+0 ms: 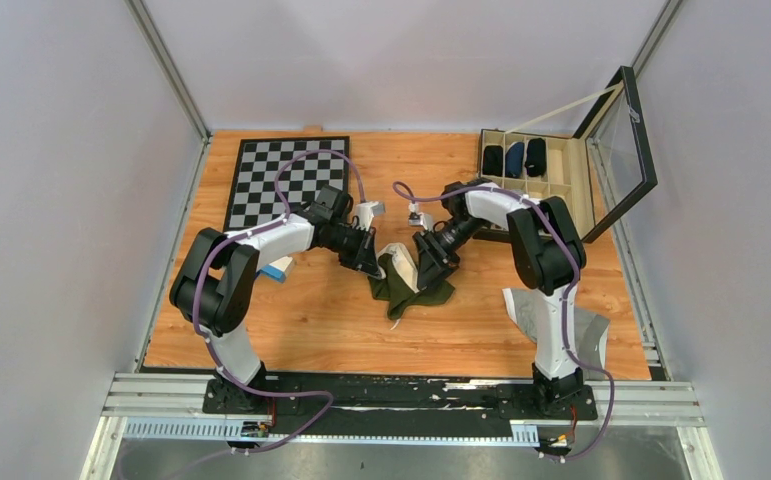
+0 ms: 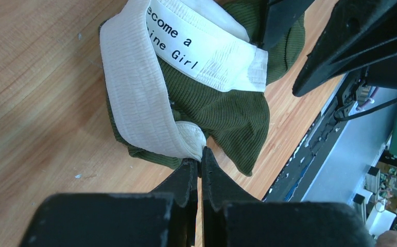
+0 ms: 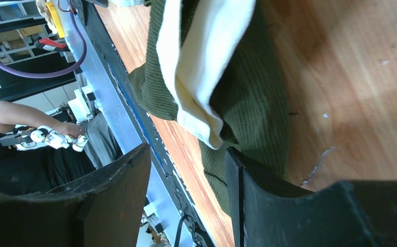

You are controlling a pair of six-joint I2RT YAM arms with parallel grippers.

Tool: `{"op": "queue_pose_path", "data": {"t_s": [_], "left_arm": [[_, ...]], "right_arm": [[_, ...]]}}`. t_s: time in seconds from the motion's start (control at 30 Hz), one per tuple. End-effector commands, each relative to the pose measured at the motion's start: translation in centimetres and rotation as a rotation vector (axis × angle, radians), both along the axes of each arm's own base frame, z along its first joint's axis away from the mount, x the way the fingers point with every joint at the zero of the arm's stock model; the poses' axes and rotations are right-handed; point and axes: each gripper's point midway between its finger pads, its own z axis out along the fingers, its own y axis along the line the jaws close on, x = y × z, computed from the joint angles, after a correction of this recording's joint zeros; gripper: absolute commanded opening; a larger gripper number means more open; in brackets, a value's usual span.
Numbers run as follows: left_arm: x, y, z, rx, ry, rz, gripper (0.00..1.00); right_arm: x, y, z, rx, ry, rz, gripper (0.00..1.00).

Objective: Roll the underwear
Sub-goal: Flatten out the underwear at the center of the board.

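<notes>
Underwear (image 1: 410,284), green with white waistband (image 2: 134,92), crumpled mid-table (image 1: 301,320), between both grippers. Left gripper (image 2: 201,154) clenched, tips pinching waistband fold. Right gripper (image 3: 188,153) released, jaws apart; fabric just beyond fingertips, not grasped.

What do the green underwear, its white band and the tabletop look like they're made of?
The underwear looks like a soft, matte knit, probably cotton, judging by its fine ribbing. The waistband looks like thicker ribbed elastic, off-white, with printed black lettering. The table is wood or a wood-look laminate, with grain lines and a slight sheen; I cannot tell which.
</notes>
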Motion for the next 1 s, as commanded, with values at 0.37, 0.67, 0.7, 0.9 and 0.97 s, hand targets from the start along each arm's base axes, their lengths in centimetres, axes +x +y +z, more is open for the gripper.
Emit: {"op": "queue_pose_path", "data": {"t_s": [0.37, 0.67, 0.7, 0.9, 0.97], "left_arm": [[0.3, -0.2, 1.3, -0.035, -0.027, -0.009, 0.0], [-0.6, 1.2, 2.3, 0.026, -0.084, -0.128, 0.0], [-0.7, 1.4, 2.9, 0.032, -0.107, -0.158, 0.0], [-1.5, 3.6, 7.1, 0.092, -0.298, -0.311, 0.0], [-1.9, 4.3, 9.2, 0.099, -0.382, -0.355, 0.0]], "right_arm": [[1.6, 1.0, -0.6, 0.035, -0.032, 0.005, 0.28], [1.4, -0.8, 2.7, 0.034, -0.26, 0.106, 0.0], [1.5, -1.4, 3.2, 0.021, -0.317, 0.132, 0.0], [2.3, -4.8, 5.6, -0.078, -0.609, 0.265, 0.0], [2.3, -5.1, 7.3, -0.068, -0.687, 0.285, 0.0]]}}
